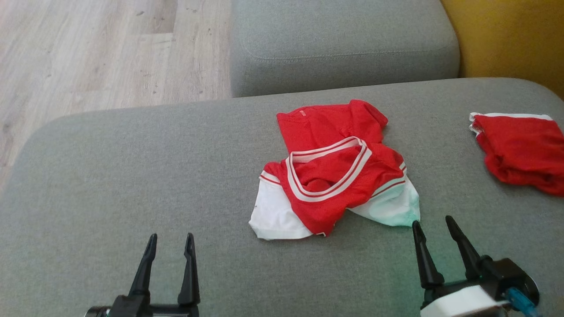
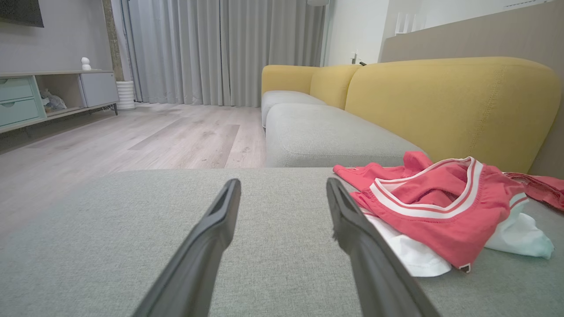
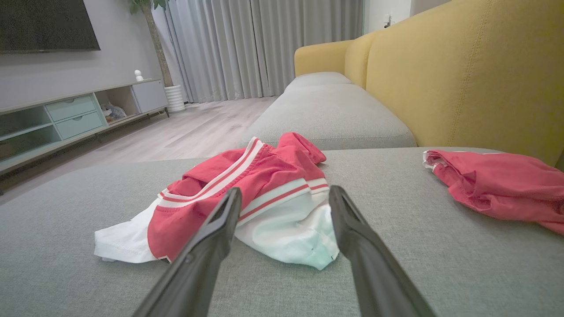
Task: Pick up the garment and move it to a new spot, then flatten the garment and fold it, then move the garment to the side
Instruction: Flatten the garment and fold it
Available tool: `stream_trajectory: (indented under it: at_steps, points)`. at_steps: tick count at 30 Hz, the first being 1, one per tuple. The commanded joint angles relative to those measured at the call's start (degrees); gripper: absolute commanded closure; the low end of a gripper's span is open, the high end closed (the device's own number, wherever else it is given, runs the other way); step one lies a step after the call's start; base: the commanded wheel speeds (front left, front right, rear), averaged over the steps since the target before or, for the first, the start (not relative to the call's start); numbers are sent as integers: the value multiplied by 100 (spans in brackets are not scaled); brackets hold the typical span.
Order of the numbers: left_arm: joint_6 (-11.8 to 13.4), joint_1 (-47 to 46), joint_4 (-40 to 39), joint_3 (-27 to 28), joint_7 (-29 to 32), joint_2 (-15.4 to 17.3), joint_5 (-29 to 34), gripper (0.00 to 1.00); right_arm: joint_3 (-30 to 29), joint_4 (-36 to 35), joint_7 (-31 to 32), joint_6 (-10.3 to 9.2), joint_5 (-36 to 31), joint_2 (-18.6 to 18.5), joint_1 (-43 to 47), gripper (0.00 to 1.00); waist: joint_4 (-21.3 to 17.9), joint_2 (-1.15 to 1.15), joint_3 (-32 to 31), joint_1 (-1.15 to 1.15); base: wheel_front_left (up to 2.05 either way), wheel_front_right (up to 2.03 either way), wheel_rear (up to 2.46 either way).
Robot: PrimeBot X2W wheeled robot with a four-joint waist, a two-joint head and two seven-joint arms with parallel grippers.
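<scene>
I'm hovering both grippers open; garment point(image 1: 335, 176) lying just ahead-left of my R gripper point(image 1: 434, 224), L gripper point(image 1: 171, 240) farther off.

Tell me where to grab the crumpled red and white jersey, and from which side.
Grip the jersey by its white right sleeve, from the near edge: it sticks out loose toward the open right hand, just beyond its fingertips. The open left hand could likely take the white left sleeve likewise. Elsewhere it is bunched.
</scene>
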Motion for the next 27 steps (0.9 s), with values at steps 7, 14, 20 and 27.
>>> stream_trajectory:
  at_steps: [7,14,20,27]
  points:
    - [39,-153,-175,164,-61,-37,-10,0,155,-224,-22,39,67,-104,-343,0,6,0,43,0,0,0,0]
    - [48,-173,-208,159,-61,-38,-27,0,158,-223,-22,39,78,-112,-364,0,21,0,88,0,0,0,0]
    - [29,-171,-208,162,-61,-38,-5,0,190,-231,-22,39,89,-115,-398,0,10,0,99,0,0,0,0]
    - [7,-148,-199,147,-61,-38,16,0,211,-235,-22,39,110,-118,-370,0,-4,0,77,0,0,0,0]
